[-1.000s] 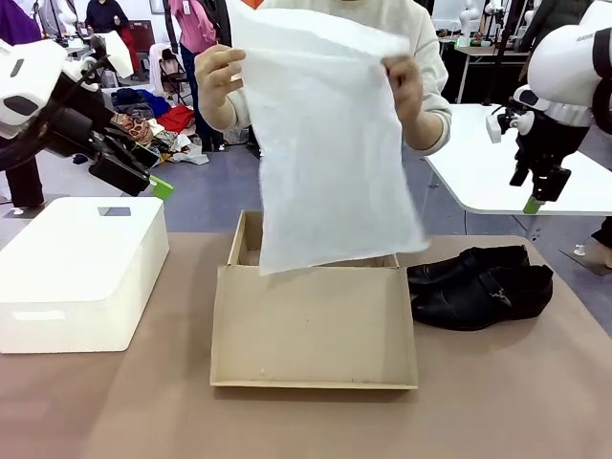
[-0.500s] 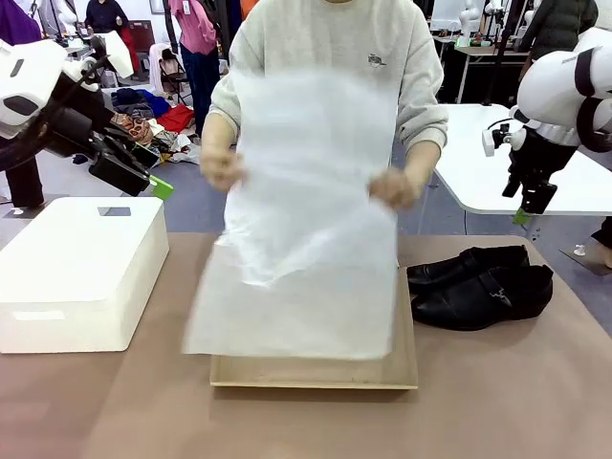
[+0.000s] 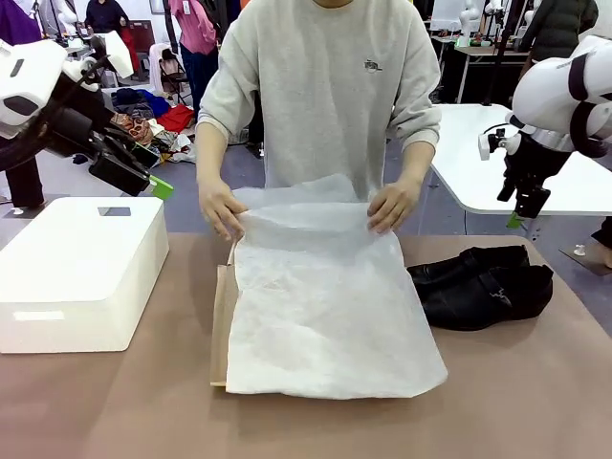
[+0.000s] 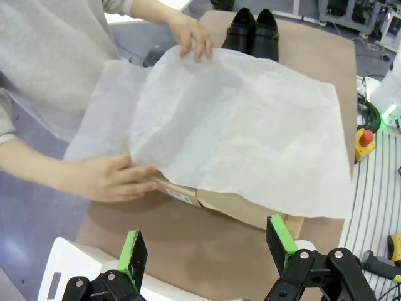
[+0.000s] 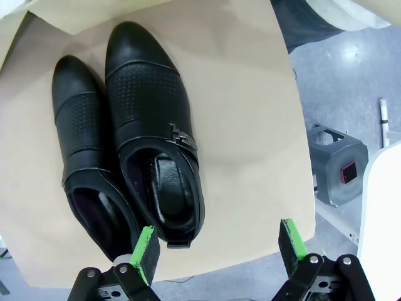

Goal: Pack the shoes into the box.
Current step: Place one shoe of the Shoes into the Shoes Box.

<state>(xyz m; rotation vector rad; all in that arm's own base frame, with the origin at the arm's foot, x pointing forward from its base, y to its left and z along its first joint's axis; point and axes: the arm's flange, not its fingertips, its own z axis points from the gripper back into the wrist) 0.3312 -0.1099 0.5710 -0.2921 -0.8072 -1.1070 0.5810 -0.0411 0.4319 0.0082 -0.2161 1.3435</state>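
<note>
White tissue paper [image 3: 325,306] over cardboard shoebox [image 3: 220,330], under person's hands [image 3: 222,208]; black dress shoes [image 3: 483,285] near table's [image 3: 516,402] right edge; left gripper [image 4: 204,233], right gripper [image 5: 217,231] agape, empty.

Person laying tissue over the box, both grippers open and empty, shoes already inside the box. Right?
No. The shoes lie on the table to the right of the box, not inside it; the front view shows this. Tissue over the box, left gripper and right gripper open and empty: correct.
</note>
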